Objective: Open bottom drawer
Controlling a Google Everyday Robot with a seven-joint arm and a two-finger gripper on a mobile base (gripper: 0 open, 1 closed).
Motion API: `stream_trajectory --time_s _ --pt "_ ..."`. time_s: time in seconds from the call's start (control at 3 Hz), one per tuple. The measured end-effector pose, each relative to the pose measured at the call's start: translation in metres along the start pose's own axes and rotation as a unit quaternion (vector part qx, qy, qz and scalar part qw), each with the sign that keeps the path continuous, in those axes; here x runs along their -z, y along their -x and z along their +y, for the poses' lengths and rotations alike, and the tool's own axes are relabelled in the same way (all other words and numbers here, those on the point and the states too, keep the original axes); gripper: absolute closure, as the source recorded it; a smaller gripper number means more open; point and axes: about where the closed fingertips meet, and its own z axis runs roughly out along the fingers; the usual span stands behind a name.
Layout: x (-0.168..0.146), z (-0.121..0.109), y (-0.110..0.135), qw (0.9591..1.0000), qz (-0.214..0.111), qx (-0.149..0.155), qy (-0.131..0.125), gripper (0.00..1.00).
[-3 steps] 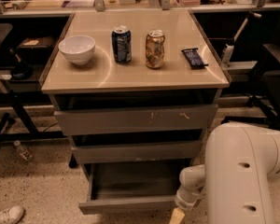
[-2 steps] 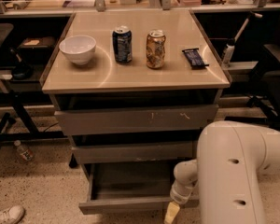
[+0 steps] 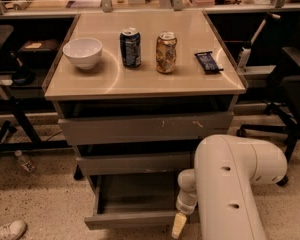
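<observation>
The bottom drawer (image 3: 127,219) is a plain grey drawer under two wider grey fronts. It stands pulled out toward me and shows its shallow grey tray (image 3: 135,193). My gripper (image 3: 179,226) hangs at the drawer's front right corner, below my white arm (image 3: 235,184). Only one pale yellowish fingertip (image 3: 178,225) shows, just in front of the drawer's front panel. The arm hides the drawer's right end.
On the cabinet top (image 3: 145,79) stand a white bowl (image 3: 82,52), a blue can (image 3: 130,47), a gold can (image 3: 166,52) and a dark snack bar (image 3: 208,62). A chair base (image 3: 270,129) is at right, a table leg (image 3: 15,129), a bottle (image 3: 25,161) and a shoe (image 3: 7,230) at left.
My arm has swung left across the view and now covers more of the drawer's right side. The gripper has shifted left along the drawer front. The drawer stays pulled out.
</observation>
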Motion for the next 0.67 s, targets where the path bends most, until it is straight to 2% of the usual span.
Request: stream_trajectory --time_s 0.33,0.67 --pt "-0.011 0.002 -0.008 0.9996 0.018 -0.007 0.022 0.00" --pt "-0.008 0.014 -0.020 0.9986 0.030 -0.026 0.036 0.00"
